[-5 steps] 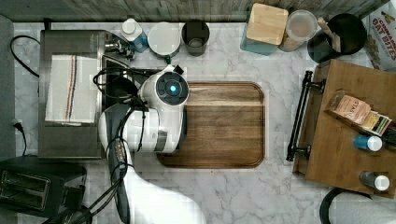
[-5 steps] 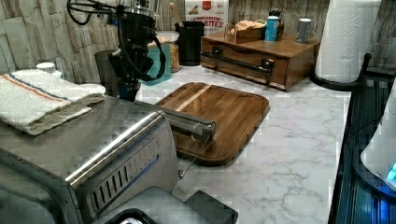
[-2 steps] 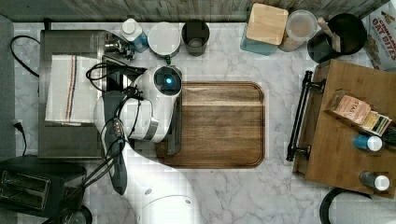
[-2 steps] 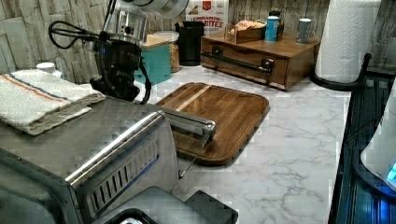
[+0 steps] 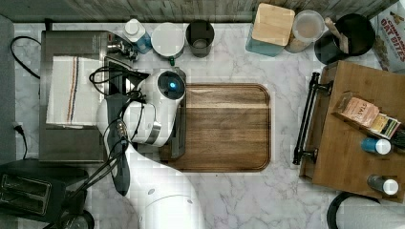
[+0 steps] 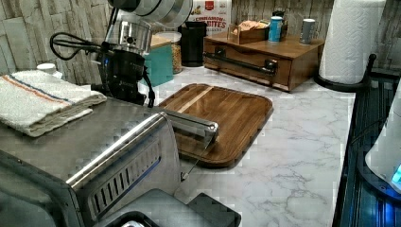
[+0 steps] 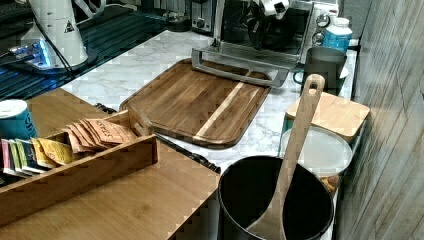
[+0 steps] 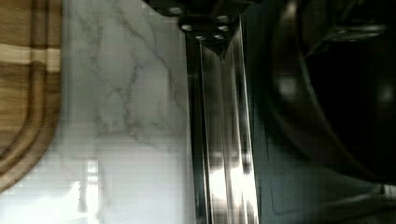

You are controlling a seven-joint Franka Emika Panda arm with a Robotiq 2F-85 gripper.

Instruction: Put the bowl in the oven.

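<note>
The steel oven (image 5: 71, 143) stands at the top view's left, and its glass door (image 5: 177, 138) lies open and flat over the edge of the cutting board. My gripper (image 6: 124, 92) hangs just above the door at the mouth of the cavity, shut on the black bowl (image 8: 336, 93). In the wrist view the bowl's round rim looms large beside the door's steel edge (image 8: 219, 140). Seen from the right view, the gripper (image 7: 270, 12) is in front of the dark cavity. The arm and its cables hide most of the bowl in the top view.
A striped towel (image 5: 67, 90) lies on the oven's top. The wooden cutting board (image 5: 224, 126) sits beside the door. A dark cup (image 5: 199, 38), a white-lidded jar (image 5: 167, 38) and a bottle (image 5: 136, 31) stand behind. A black slot toaster (image 5: 26, 191) is near the arm's base.
The arm has swung toward the top view's left, bringing the gripper and the bowl lower and closer to the oven's mouth. The door has stayed open.
</note>
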